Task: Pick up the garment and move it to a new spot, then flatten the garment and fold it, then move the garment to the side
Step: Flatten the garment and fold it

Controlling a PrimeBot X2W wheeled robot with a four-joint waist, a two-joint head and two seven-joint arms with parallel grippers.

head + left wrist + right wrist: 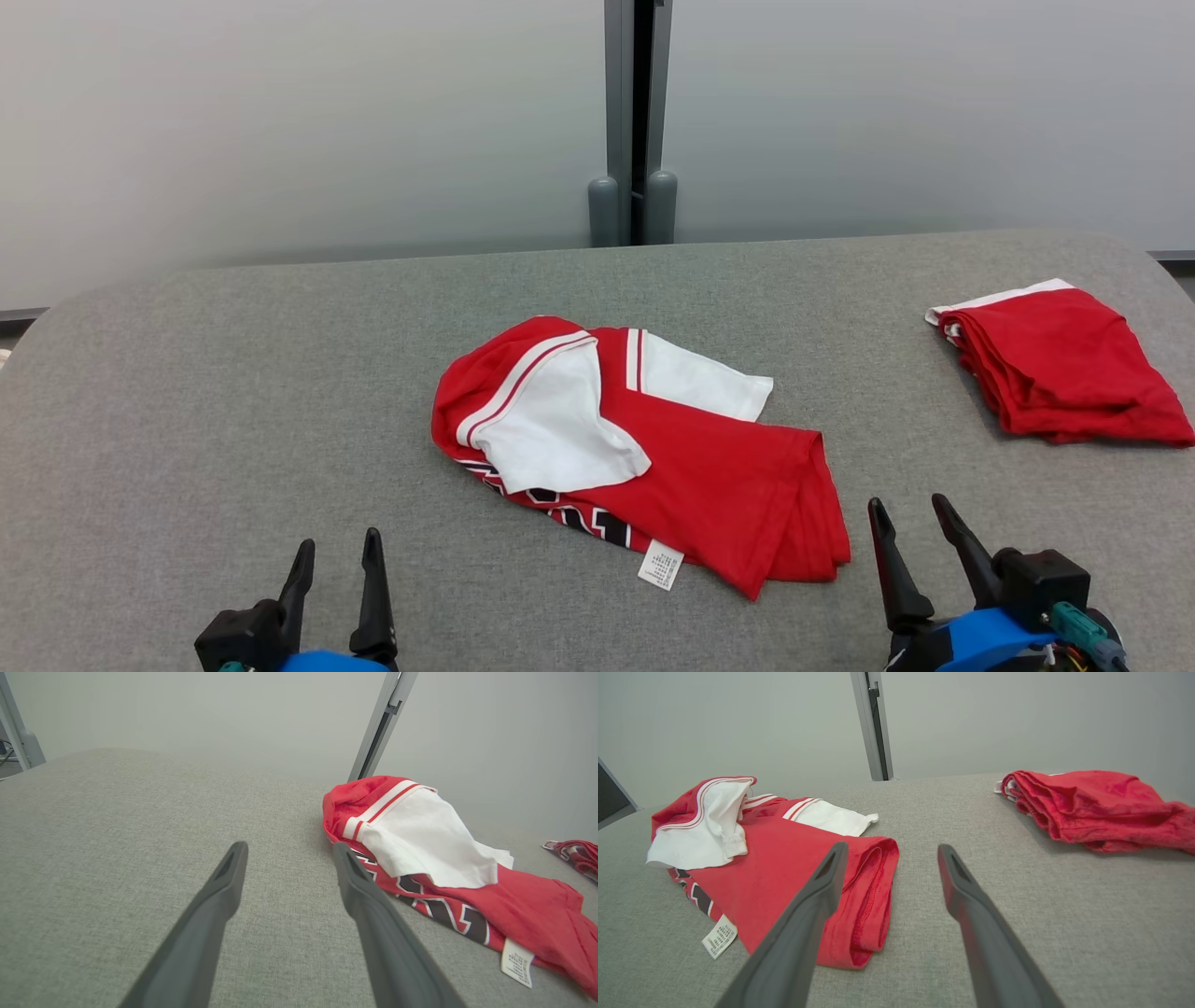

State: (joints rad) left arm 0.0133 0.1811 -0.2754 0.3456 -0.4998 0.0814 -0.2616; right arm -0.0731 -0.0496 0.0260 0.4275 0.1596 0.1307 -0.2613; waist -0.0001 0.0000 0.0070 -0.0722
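Note:
A crumpled red and white garment (644, 448) lies in a heap at the middle of the grey table, its white sleeves on top, black lettering and a white label showing at its near edge. The left wrist view has the garment (467, 872) to the right, and the right wrist view has the garment (784, 868) to the left. My left gripper (338, 551) stands open at the near left, apart from the cloth. My right gripper (907, 509) stands open just right of the garment's near corner, nothing between its fingers.
A second red garment (1060, 364), folded, lies at the table's far right edge; it also appears as the folded red garment (1101, 807). The grey padded table (233, 420) has rounded far corners. Behind it stands a pale wall with a grey post (635, 121).

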